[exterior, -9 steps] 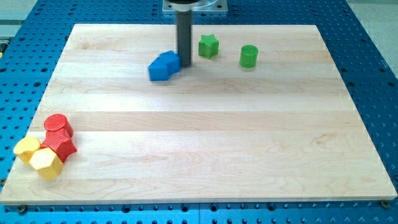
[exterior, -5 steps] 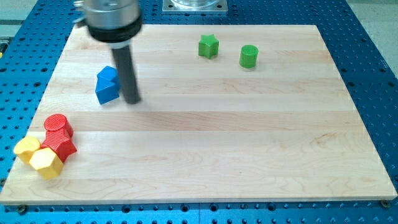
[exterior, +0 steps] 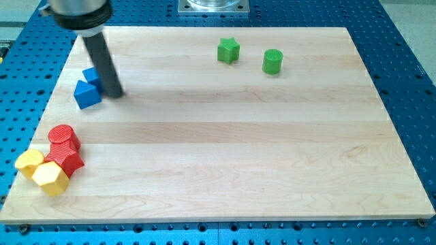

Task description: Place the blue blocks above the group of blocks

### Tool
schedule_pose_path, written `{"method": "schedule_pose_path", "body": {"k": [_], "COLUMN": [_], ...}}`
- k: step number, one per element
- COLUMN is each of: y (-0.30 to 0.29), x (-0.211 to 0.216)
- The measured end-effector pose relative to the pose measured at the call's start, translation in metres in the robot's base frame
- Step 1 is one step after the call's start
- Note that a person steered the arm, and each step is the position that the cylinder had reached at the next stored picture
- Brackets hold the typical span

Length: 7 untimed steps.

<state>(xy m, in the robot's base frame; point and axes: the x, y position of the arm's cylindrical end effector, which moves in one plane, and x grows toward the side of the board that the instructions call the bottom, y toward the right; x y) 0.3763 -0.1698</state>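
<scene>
— Pale wooden board (exterior: 225, 136) on a blue perforated bench; what are you working on?

— Two blue blocks (exterior: 87, 89), touching each other near the view's left edge, shapes hard to make out. I have my tip (exterior: 114, 94) pressed against their right side, since a bare rod grips nothing and can only shove.

— And the group?

— Red cylinder (exterior: 64, 137), red star (exterior: 67, 160), yellow block (exterior: 29, 162) and yellow hexagon (exterior: 50, 177), bunched at the bottom left corner. The blues sit above them, still apart, so I judge the job nearly done.

— The greens?

— Green star (exterior: 229, 50) and green cylinder (exterior: 272, 61) stay out of it, well apart at the top.
</scene>
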Motion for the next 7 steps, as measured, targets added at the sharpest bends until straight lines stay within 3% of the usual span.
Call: {"method": "schedule_pose_path", "body": {"k": [1,2,4,5,7], "y": [0.002,-0.040,0.016,-0.031,-0.016], "x": [-0.013,0.012,0.030,0.032,0.030]}}
